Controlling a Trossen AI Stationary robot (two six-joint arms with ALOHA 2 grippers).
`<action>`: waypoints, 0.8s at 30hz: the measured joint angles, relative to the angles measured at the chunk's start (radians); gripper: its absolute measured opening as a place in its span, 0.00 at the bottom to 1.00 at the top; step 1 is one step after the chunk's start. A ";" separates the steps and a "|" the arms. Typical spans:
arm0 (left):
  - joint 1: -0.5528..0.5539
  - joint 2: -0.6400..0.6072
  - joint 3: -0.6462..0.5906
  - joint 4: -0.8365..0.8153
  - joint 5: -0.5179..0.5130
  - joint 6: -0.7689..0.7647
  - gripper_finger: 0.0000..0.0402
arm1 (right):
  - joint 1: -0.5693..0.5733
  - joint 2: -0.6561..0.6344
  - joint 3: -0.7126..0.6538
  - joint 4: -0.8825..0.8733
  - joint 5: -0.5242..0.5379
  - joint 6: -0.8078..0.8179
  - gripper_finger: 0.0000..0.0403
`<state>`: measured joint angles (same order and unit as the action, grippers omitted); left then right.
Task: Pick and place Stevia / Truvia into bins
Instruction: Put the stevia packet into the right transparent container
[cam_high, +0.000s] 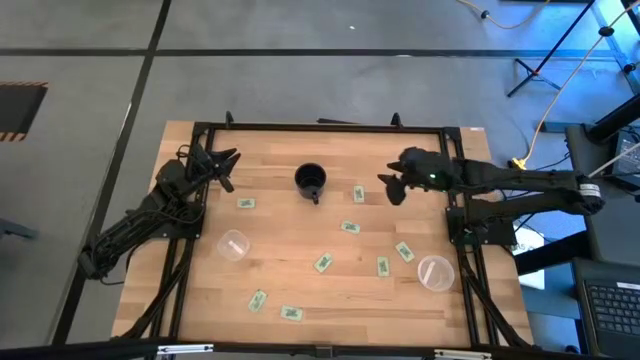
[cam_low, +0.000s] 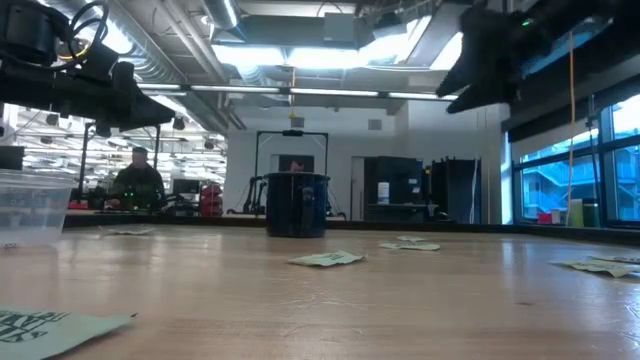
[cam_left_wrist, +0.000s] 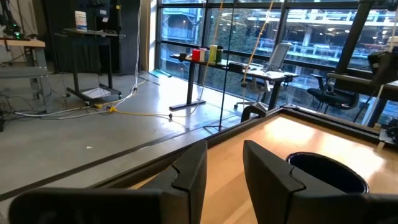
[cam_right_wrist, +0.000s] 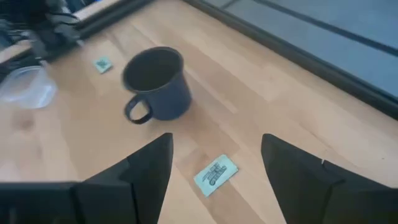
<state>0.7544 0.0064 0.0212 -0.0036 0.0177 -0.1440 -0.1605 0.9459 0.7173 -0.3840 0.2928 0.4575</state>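
Several pale green and white sachets lie flat on the wooden table, among them one (cam_high: 359, 194) by the black mug (cam_high: 311, 180), one (cam_high: 245, 203) at the left and one (cam_high: 291, 313) near the front edge. Two clear cups stand upright, one at the left (cam_high: 233, 245) and one at the right (cam_high: 435, 271). My right gripper (cam_high: 390, 185) is open and empty, raised above the sachet beside the mug (cam_right_wrist: 216, 174). My left gripper (cam_high: 225, 165) is open and empty at the far left, away from the sachets.
The black mug (cam_right_wrist: 155, 84) stands upright at the far middle, between the two grippers. Black frame rails (cam_high: 320, 128) run along the table's far edge and sides. In the low view a person (cam_low: 138, 180) sits far behind the table.
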 joint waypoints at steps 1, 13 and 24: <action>0.000 0.000 0.000 0.000 0.000 0.000 0.25 | -0.008 0.030 0.007 0.005 -0.004 0.010 0.61; 0.000 0.000 0.000 0.001 0.000 0.000 0.25 | -0.189 0.389 0.034 0.080 -0.169 0.111 0.61; 0.000 0.000 0.000 0.003 0.000 0.000 0.25 | -0.246 0.589 0.034 0.185 -0.280 0.060 0.61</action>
<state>0.7544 0.0064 0.0214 -0.0007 0.0179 -0.1444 -0.4065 1.5352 0.7513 -0.1986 0.0132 0.5175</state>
